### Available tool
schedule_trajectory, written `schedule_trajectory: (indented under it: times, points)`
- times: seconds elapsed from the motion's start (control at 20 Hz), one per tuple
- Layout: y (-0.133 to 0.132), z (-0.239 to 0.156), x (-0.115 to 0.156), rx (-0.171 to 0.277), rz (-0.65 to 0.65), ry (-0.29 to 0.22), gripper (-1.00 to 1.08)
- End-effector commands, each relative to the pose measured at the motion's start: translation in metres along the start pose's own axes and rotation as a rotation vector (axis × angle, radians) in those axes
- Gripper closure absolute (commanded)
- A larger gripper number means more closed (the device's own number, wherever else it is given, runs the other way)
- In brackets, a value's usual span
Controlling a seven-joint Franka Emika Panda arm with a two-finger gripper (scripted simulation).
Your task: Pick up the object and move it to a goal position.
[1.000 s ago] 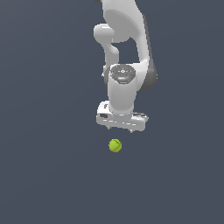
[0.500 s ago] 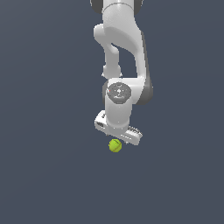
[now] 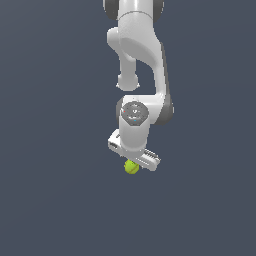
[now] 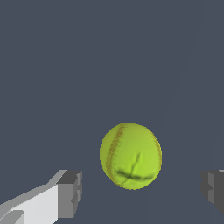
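We see the white Panda arm [image 3: 142, 55] reaching straight down from the top of the exterior view, its wrist joint facing the camera and the gripper [image 3: 134, 159] tilted, its bar sloping down toward the exterior view's right. The yellow-green ball [image 3: 131, 167] sits on the dark grey counter [image 3: 55, 200], partly tucked under the gripper's lower edge. In the wrist view the ball [image 4: 131, 155], with a reddish seam and a dark mark, lies between the two grey fingertips [image 4: 70, 193], with clear gaps on both sides. The gripper is spread wide and holds nothing. Whether the fingertips reach the counter, we cannot quite tell.
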State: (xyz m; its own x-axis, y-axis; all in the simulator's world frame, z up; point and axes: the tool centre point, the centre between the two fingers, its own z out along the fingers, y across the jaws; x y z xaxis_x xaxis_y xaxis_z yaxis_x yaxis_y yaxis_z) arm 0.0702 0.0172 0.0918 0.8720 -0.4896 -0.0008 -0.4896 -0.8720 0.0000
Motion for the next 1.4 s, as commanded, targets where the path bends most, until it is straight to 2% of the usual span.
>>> schedule_trajectory:
  times: [0.0, 0.55, 0.85, 0.9, 1.35]
  points:
    - [0.0, 0.0, 0.0, 0.0, 0.0, 0.0, -0.92]
    - [0.001, 0.045, 0.0, 0.0, 0.005, 0.001, -0.92]
    - [0.0, 0.05, 0.001, 0.0, 0.005, 0.001, -0.92]
    - [0.0, 0.05, 0.001, 0.0, 0.005, 0.001, 1.08]
    - [0.0, 0.05, 0.001, 0.0, 0.005, 0.001, 1.08]
